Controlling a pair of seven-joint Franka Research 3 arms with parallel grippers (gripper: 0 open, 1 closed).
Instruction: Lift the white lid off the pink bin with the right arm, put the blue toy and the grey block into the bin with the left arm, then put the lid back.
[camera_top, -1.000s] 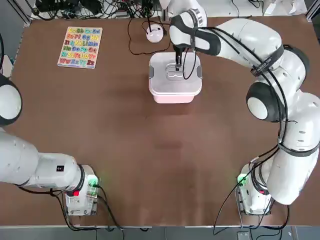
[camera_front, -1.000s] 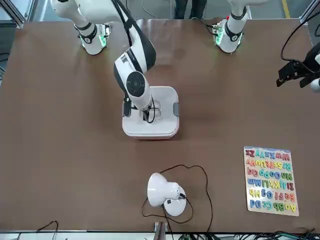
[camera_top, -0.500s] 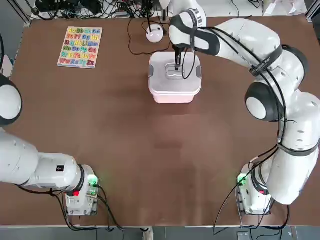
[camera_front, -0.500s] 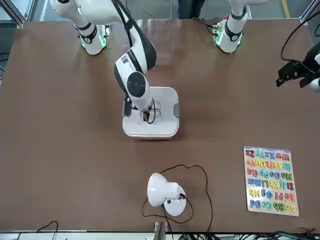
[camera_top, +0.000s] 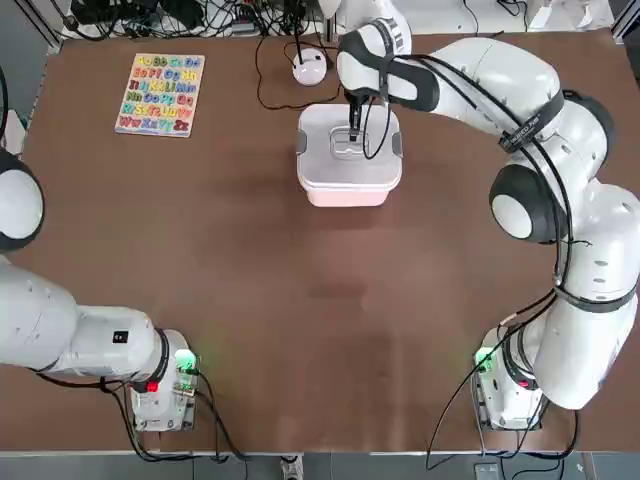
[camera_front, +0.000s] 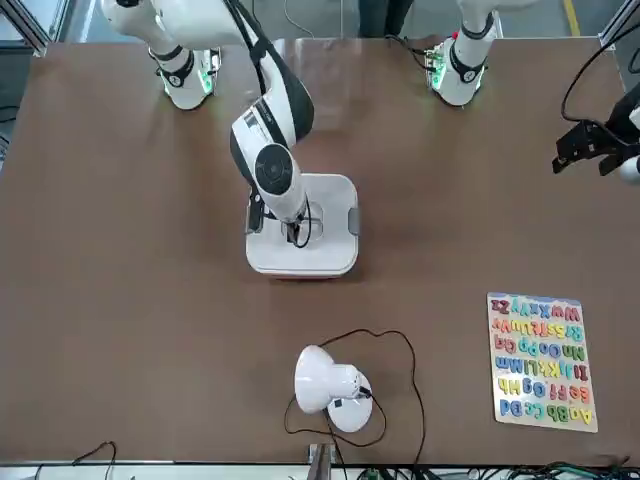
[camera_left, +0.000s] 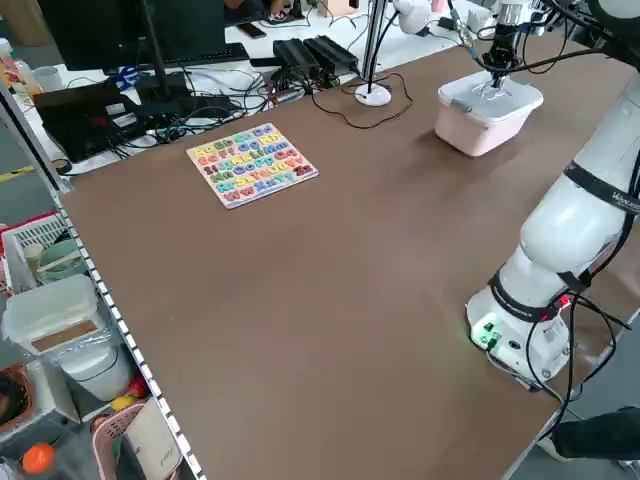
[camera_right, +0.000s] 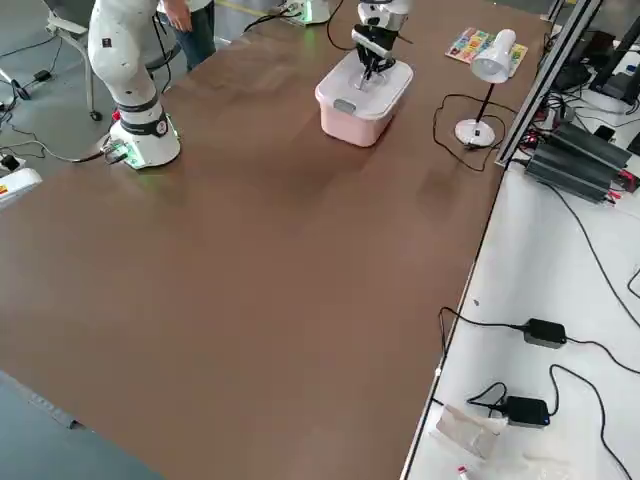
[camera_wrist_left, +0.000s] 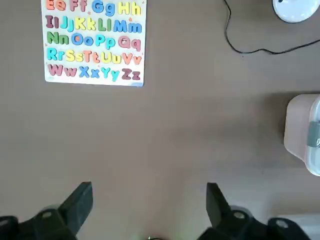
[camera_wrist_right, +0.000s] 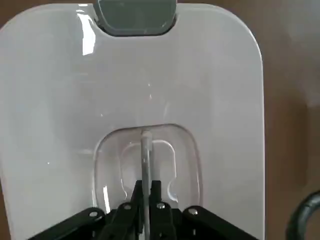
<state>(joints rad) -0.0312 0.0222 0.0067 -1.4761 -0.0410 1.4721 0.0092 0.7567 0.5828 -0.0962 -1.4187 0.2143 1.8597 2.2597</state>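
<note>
The white lid (camera_top: 350, 148) lies on the pink bin (camera_top: 350, 194) at the far middle of the table; its two grey clips sit at the sides. My right gripper (camera_top: 353, 131) reaches straight down into the lid's recessed centre. In the right wrist view its fingers (camera_wrist_right: 136, 196) are shut on the thin upright handle (camera_wrist_right: 145, 150) of the lid (camera_wrist_right: 150, 75). My left gripper (camera_wrist_left: 148, 194) hangs open and empty high over the table's left side, also seen at the front view's right edge (camera_front: 588, 146). The blue toy and the grey block are out of view.
An alphabet puzzle board (camera_top: 160, 95) lies at the far left. A small round white device (camera_top: 310, 67) with a black cable stands just behind the bin. The arm bases (camera_top: 160, 392) (camera_top: 508, 398) stand at the near corners.
The right gripper and the lid it holds have shifted very slightly; the lid still rests on the bin. The left arm has not moved.
</note>
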